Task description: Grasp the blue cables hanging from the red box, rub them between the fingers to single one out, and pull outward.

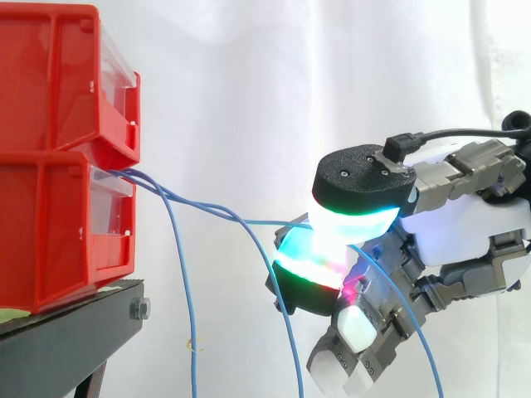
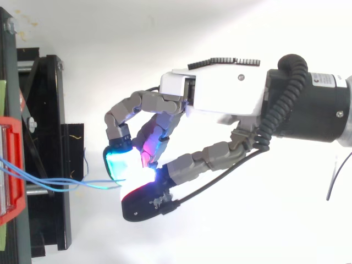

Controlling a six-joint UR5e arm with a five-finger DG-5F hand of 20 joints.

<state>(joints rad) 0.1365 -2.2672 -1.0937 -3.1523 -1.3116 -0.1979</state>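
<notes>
Blue cables [image 1: 178, 197] leave the front of the lower red box [image 1: 50, 224] and run rightward, bundled and sagging slightly, to the hand [image 1: 465, 224]; it is closed on them, two glowing pads [image 1: 357, 199] (green and cyan, with a magenta spot below) pressed together and the strands pinched between; the other fingers curl underneath with white tips.

The side view gives what the top view hides: loose lengths drop from the bundle, one just beside the box, another just left of the hand, a third trailing down in front of the fingers to the lower right; a second red bin [image 1: 50, 75] sits stacked on the box, both on a black stand [image 1: 66, 340] with a bolt [image 1: 140, 308] in its edge.

From above, the cables [image 2: 49, 181] spread a little at the box [image 2: 16, 209], cross over the stand [image 2: 47, 110] and converge at the pads; the fingers arch round the pinch from both sides; the black back of one fingertip covers the exact contact.

A white curtain [image 1: 274, 83] hangs behind.
</notes>
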